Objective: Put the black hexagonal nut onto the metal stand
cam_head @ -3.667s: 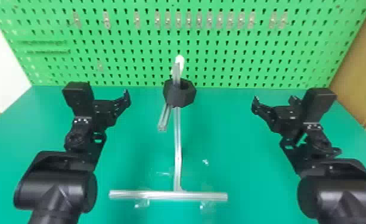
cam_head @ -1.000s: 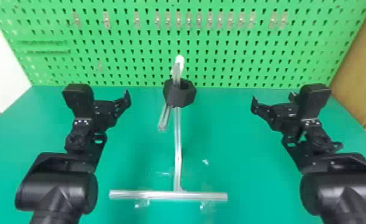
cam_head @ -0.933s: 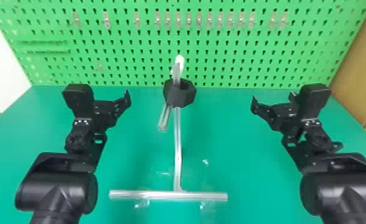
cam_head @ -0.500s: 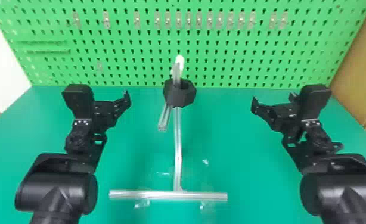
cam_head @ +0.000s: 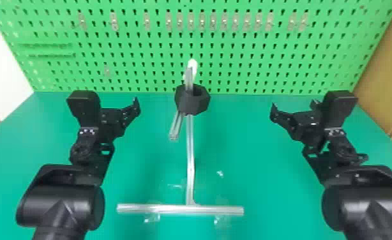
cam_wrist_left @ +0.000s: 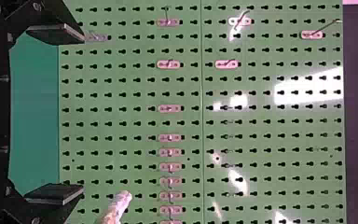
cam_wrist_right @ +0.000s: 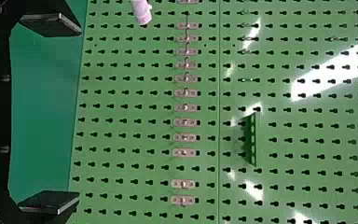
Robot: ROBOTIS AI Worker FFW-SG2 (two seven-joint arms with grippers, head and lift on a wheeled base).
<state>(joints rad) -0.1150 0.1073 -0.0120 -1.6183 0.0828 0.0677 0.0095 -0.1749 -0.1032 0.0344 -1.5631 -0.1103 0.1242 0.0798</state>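
The black hexagonal nut (cam_head: 194, 107) sits high on the metal stand (cam_head: 190, 159), with an upright bar running into its opening. An angled bar sticks out below it toward the front left. Left of the stand, my left gripper (cam_head: 125, 116) is apart from the nut. My right gripper (cam_head: 294, 106) is on the other side, also apart from it. In the left wrist view my left gripper (cam_wrist_left: 70, 114) has its fingers wide apart with nothing between them. The right wrist view shows my right gripper (cam_wrist_right: 64, 113) equally open and holding nothing.
A green pegboard (cam_head: 141, 70) with small metal hooks stands behind the green table (cam_head: 284, 191). The stand's white tip (cam_head: 192, 65) rises in front of it. The stand's long crossbar (cam_head: 179, 209) lies near the front, with bits of clear tape beside it.
Compared with the oldest frame, my right arm's wrist is in nearly the same place. Over the last second both arms have kept still, and nut and stand have not moved.
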